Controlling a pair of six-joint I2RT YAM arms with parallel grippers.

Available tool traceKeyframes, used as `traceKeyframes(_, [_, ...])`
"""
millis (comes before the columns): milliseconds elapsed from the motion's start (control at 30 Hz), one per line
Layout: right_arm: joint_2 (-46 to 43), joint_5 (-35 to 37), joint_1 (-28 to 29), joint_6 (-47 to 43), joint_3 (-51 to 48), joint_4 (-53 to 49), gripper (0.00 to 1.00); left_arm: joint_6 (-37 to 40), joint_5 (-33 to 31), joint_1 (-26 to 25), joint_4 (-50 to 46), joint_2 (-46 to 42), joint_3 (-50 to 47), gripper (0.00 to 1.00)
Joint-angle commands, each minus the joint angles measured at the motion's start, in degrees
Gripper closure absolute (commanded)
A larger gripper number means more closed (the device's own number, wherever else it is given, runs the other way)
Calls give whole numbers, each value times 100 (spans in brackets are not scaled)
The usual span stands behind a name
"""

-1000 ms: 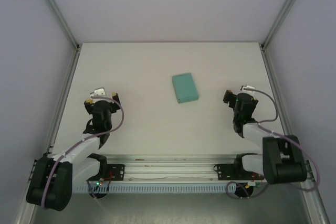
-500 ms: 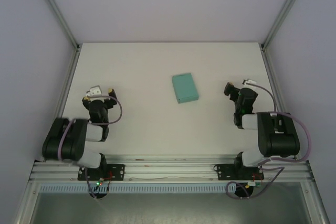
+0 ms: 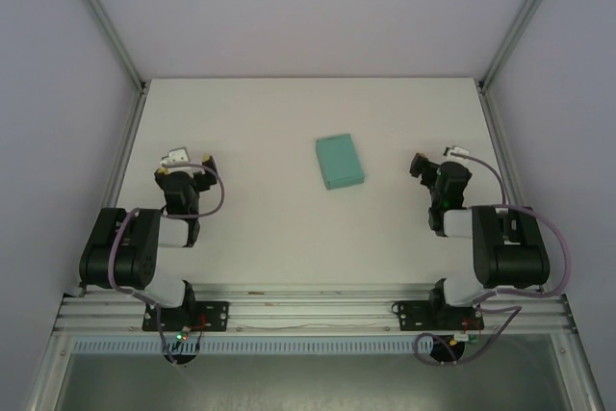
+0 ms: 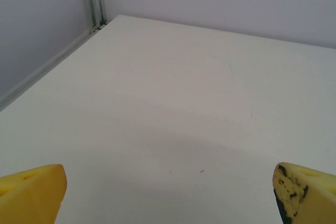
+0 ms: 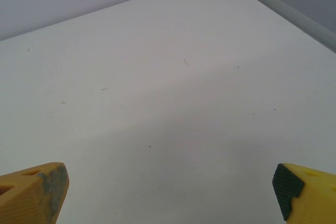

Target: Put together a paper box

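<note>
Paper box point(image 3: 339, 162) central in top view, wrist views facing table point(image 4: 173, 103) (jaws wide)

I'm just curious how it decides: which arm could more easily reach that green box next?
Probably the right. From above, the paper box lies closer to the right arm than to the left arm. Both arms' jaws stand open, holding nothing.

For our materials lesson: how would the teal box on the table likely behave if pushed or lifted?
The paper box lies flat and low on the table, so it should slide rather than tip or roll. It looks like thin card: probably light, and a hard squeeze might dent it.
</note>
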Motion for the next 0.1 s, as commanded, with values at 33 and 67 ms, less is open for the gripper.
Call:
traceKeyframes(33, [-63,-12,2,40,20,-23,0,89,78,-31,-7,-24,34,0])
traceKeyframes(67, [-63,-13,-6,37,22,-15,0,78,79,-43,-122,-68,64,0])
